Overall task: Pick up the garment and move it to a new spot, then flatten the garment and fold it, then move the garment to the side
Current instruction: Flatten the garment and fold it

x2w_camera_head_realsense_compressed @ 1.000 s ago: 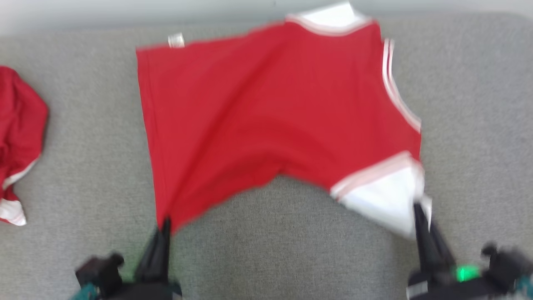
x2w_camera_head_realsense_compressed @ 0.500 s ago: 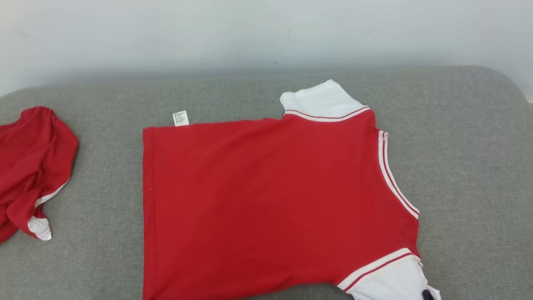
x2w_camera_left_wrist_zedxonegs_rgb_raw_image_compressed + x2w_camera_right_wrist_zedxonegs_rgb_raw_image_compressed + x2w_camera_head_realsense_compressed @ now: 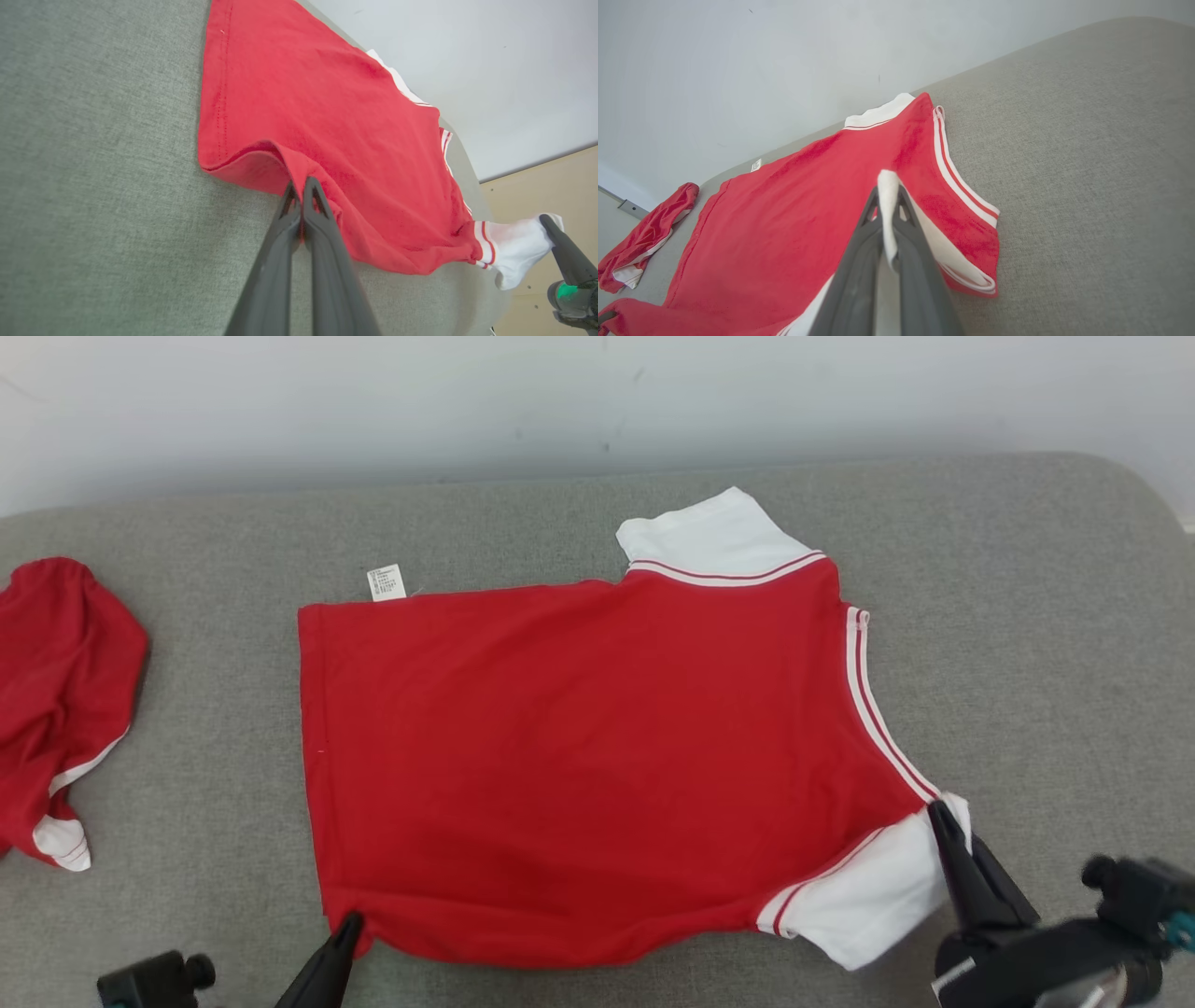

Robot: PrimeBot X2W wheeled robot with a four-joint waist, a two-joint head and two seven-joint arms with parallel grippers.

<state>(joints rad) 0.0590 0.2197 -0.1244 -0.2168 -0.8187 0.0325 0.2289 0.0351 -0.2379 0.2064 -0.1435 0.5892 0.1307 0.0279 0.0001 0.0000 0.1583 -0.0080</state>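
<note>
Garment point(image 3: 597, 756) lies spread, corners pinched by left hand point(image 3: 350, 921) and right hand point(image 3: 937, 809).

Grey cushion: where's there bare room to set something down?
The widest bare patch of cushion lies right of the shirt, out to the rounded edge. A narrower strip runs between the shirt's hem and the crumpled red garment at left, and another behind the shirt along the wall. The near edge is crowded: left tool and right tool pinch the shirt there.

Left jaws, side garment point(image 3: 65, 691) partly off-frame
</note>
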